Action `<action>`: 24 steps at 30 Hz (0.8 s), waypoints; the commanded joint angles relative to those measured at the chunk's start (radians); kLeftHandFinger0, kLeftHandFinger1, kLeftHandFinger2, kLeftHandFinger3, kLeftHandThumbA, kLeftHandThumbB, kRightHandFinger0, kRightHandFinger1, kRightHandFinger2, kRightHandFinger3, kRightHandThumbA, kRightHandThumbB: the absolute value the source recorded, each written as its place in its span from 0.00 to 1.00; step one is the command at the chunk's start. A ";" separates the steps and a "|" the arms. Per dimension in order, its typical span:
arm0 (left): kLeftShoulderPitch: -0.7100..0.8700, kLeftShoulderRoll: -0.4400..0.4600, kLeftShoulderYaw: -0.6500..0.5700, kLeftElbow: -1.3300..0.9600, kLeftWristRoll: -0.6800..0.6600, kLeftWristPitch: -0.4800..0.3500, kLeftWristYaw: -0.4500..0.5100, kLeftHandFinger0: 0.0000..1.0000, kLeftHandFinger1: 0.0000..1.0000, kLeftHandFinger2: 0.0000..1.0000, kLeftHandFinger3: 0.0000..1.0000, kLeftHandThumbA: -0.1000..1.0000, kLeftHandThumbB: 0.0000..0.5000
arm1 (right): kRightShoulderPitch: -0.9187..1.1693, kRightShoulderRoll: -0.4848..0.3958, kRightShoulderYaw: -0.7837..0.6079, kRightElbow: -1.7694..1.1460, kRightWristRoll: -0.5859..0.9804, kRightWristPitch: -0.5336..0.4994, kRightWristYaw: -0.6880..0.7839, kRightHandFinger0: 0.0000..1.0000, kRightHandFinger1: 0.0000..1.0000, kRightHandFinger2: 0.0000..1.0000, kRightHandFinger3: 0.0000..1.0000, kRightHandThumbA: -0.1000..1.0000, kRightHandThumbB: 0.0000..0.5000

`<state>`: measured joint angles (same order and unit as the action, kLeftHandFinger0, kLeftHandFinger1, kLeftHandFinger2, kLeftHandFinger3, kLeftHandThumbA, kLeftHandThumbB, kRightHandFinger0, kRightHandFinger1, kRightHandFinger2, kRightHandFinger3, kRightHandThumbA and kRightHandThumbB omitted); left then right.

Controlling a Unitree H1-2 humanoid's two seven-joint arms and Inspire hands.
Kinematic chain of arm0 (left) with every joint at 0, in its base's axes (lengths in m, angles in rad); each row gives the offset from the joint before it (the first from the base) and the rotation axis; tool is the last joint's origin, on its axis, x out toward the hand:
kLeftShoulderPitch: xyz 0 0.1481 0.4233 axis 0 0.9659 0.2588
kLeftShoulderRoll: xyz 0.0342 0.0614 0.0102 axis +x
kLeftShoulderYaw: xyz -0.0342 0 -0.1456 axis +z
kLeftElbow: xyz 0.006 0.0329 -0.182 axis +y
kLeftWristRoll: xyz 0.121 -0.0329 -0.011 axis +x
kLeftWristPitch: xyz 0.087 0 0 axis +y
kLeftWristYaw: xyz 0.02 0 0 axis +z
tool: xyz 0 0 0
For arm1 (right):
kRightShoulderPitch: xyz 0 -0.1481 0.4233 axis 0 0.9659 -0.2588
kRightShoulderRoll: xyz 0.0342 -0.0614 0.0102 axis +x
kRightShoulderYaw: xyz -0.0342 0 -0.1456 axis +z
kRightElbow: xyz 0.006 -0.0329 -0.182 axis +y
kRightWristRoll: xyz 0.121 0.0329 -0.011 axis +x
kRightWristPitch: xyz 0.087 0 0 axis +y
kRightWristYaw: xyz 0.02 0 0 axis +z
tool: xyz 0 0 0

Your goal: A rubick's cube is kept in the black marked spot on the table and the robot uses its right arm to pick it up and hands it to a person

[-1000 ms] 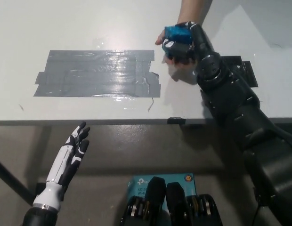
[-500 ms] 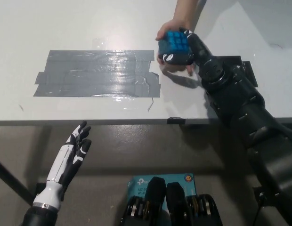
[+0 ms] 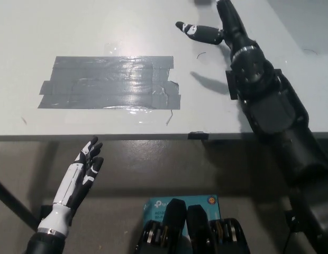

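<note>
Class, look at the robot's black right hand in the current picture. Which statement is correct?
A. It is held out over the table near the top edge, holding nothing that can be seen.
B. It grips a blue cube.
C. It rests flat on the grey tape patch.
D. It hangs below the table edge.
A: the right hand reaches over the white table near the picture's top, holding nothing visible, well clear of the grey tape patch.

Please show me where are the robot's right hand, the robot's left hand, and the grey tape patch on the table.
right hand (image 3: pixel 203 33): head view, on the black hand's one visible extended finger, at the top edge.
left hand (image 3: pixel 85 164): head view, on the white palm, lower left, below the table edge.
grey tape patch (image 3: pixel 111 82): head view, on its middle.
</note>
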<state>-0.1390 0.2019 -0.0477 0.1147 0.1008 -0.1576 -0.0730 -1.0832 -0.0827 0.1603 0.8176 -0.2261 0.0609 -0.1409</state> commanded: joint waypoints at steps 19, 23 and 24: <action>0.075 -0.001 -0.003 -0.008 0.005 -0.054 0.002 1.00 1.00 1.00 1.00 0.90 0.38 | 0.821 -0.164 -0.201 -1.317 0.323 -0.117 0.111 1.00 1.00 1.00 1.00 0.85 0.55; 0.089 -0.005 -0.007 -0.015 0.004 -0.046 0.000 1.00 1.00 1.00 1.00 0.89 0.38 | 0.921 -0.159 -0.186 -1.293 0.354 -0.156 0.129 1.00 1.00 1.00 1.00 0.88 0.57; 0.090 -0.004 -0.007 -0.017 0.005 -0.042 -0.001 1.00 1.00 1.00 1.00 0.89 0.38 | 0.931 -0.157 -0.184 -1.290 0.363 -0.155 0.131 1.00 1.00 1.00 1.00 0.88 0.58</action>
<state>-0.0869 0.1984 -0.0510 0.1477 0.1006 -0.1531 -0.0726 -0.3260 -0.1712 0.0577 -0.0090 -0.1222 0.0794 -0.1004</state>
